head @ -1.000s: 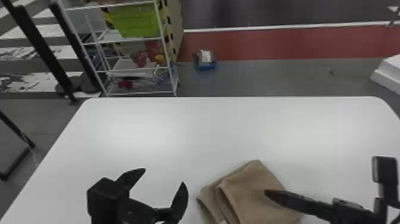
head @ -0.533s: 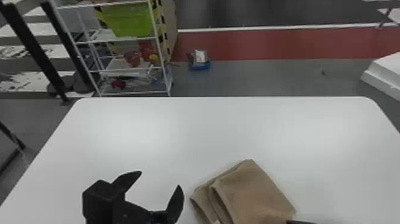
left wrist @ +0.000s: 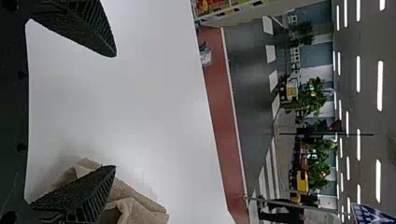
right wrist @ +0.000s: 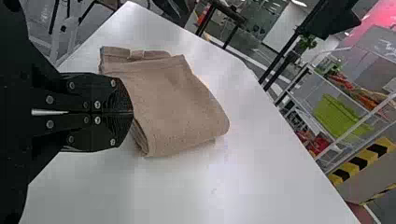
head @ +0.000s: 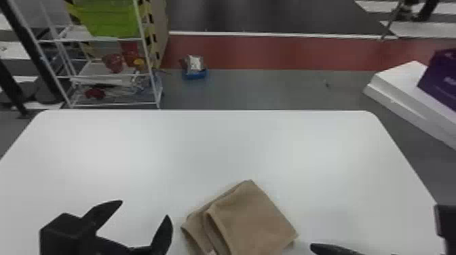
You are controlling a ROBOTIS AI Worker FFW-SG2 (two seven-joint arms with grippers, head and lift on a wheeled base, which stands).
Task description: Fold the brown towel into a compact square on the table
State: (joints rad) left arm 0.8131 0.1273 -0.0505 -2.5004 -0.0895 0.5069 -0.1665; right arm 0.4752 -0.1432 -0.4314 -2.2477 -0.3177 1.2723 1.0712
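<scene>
The brown towel (head: 251,220) lies folded in layers near the table's front, one corner pointing away and uneven layers along its left side. In the head view my left gripper (head: 145,209) is open just left of it, with nothing between its fingers. In the left wrist view that gripper (left wrist: 115,111) has one finger overlapping the towel (left wrist: 135,212). My right gripper (head: 334,250) is at the bottom edge, a little right of the towel's right corner. The right wrist view has the gripper (right wrist: 132,113) shut, its tips in front of the edge of the folded towel (right wrist: 177,107).
The white table (head: 210,145) extends beyond and to both sides of the towel. Past its far edge stand a wire shelf (head: 112,39) with a green bin and, on the floor, a small blue container (head: 195,73). A white block (head: 400,81) with a purple box is at the right.
My right gripper has drawn back from over the towel to its right side. The left gripper stays open beside the towel. The head view has shifted slightly, and the towel keeps its folded shape.
</scene>
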